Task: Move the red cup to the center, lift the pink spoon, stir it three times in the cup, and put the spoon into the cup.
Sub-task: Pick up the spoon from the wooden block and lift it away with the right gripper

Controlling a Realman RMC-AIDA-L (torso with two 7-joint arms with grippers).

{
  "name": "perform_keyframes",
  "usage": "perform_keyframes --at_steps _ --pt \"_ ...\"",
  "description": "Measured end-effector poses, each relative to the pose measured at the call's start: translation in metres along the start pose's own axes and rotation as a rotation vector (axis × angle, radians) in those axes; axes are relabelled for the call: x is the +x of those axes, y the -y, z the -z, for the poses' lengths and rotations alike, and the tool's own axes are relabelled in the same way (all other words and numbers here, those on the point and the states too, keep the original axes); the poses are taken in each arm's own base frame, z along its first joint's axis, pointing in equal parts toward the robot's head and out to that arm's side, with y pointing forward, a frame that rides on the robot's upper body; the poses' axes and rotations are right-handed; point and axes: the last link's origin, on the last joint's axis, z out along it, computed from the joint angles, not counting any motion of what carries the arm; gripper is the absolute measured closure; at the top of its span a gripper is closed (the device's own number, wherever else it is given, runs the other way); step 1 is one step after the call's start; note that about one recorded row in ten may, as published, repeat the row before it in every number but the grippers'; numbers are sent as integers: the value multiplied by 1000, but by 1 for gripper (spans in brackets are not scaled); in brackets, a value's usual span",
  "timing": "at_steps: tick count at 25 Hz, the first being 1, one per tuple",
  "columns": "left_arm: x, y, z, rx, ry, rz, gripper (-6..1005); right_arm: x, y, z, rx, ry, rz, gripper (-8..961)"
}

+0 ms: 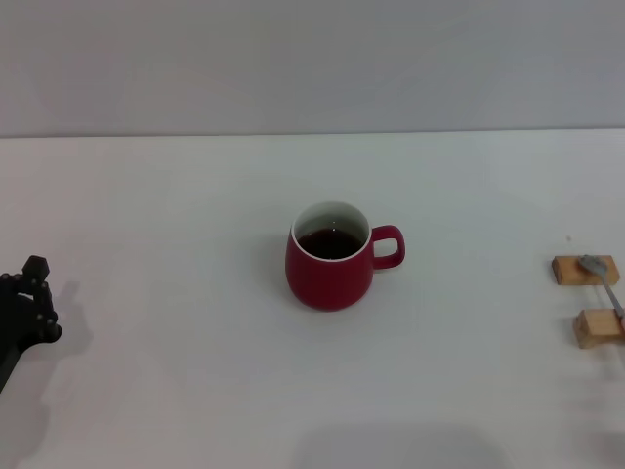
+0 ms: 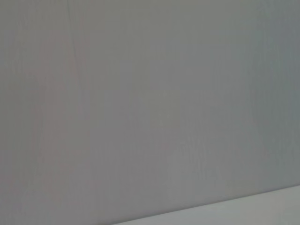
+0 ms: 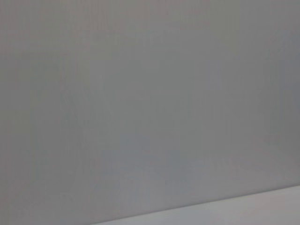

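Red cup (image 1: 329, 262) already mid-worktop (image 1: 176, 195); next, lifting pink spoon (image 1: 604, 279) off wooden blocks (image 1: 585, 270) at right; left pincer (image 1: 24, 311) parked, empty, open-or-closed state unreadable.

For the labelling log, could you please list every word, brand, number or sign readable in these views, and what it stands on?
None: no text can be read in any view.
The red cup is plain, with no logo or print on the side that shows.
The two wooden blocks and the pink spoon bear no marks.
The white table and the left claw carry no label.
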Motion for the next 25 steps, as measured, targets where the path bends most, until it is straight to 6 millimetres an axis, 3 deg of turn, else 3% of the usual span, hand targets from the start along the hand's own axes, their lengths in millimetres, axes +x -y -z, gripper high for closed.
perform_keyframes --at_steps 25 --pt "3 -3 -7 -12 -7 1 1001 12 -3 -28 -32 -88 18 260"
